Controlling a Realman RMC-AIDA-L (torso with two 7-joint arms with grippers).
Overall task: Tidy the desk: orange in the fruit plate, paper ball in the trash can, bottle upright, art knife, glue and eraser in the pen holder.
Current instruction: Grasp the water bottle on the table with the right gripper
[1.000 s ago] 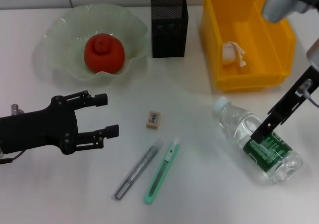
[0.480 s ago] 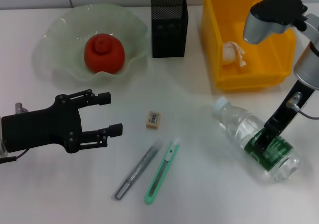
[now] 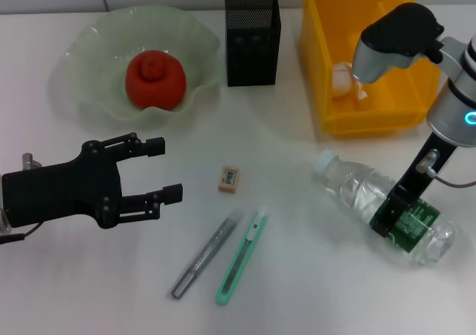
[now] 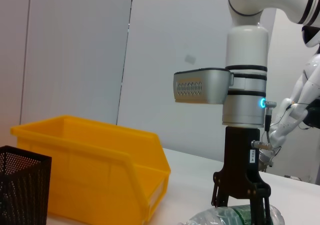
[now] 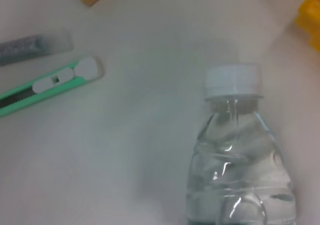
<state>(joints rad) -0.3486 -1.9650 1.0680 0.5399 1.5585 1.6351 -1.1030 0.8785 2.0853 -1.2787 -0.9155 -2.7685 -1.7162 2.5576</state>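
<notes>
A plain white table [image 3: 297, 290] carries everything; the left wrist view shows pale wall panels behind. The bottle [image 3: 379, 205] lies on its side near the yellow bin [image 3: 416, 74], the right claw [image 3: 393, 214] open astride its green label; the left claw [image 3: 160, 173] hovers spread open, holding nothing. Only the right wrist view shows the white cap [image 5: 233, 80] close up.

white desk [image 3: 297, 275], pale wall [image 4: 75, 50]

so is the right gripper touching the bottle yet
Touching. The left wrist view shows the right gripper straddling the lying bottle, fingers down against its sides.
</notes>
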